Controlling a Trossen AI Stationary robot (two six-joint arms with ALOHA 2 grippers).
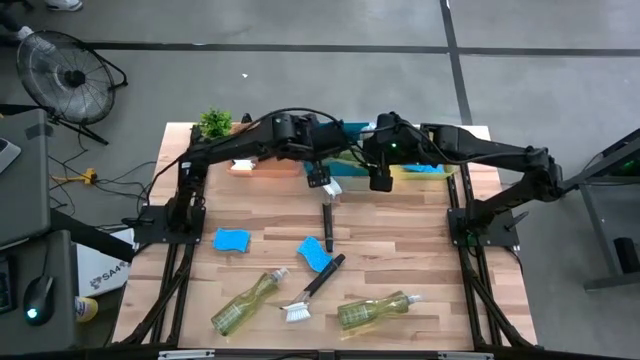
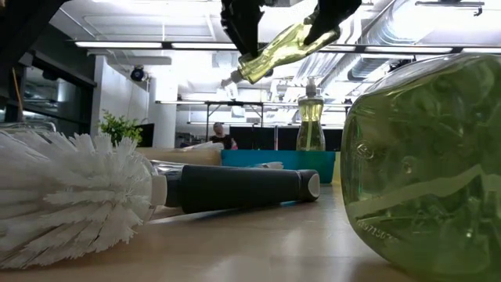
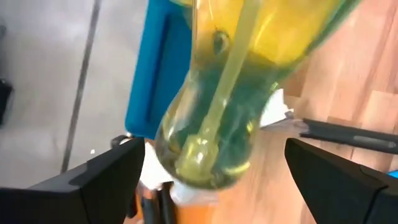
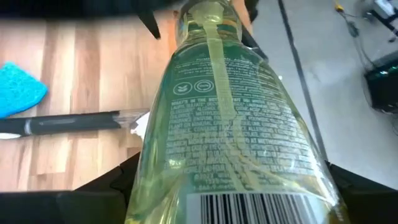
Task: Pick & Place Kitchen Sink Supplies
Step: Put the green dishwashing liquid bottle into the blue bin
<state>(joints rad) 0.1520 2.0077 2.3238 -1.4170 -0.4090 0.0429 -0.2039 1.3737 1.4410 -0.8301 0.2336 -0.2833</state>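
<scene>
While the bottle [image 2: 286,43] is held tilted in the air over the middle of the table's [image 1: 420,250] far edge, a drop is judged the main risk: the right gripper [image 2: 329,22] is clamped on its body, whereas the left gripper [image 3: 214,177] is spread wide around one end without contact being seen, so the whole weight is carried by one grip on smooth, rounded plastic. If that grip is loosened before the other is closed, the bottle could be let fall onto the brush [image 1: 327,222] lying directly below, or knocked against the teal bin [image 2: 274,160] at the far edge, where another bottle [image 2: 311,125] is already stood upright and could be toppled. Room between the two wrists is tight, so a collision is also possible. Nearer the front edge, two sponges [image 1: 232,240] [image 1: 313,252], a second brush [image 1: 315,290] and two lying bottles [image 1: 245,300] [image 1: 375,310] are left unpicked; a potted plant [image 1: 215,123] is set at the far left corner
</scene>
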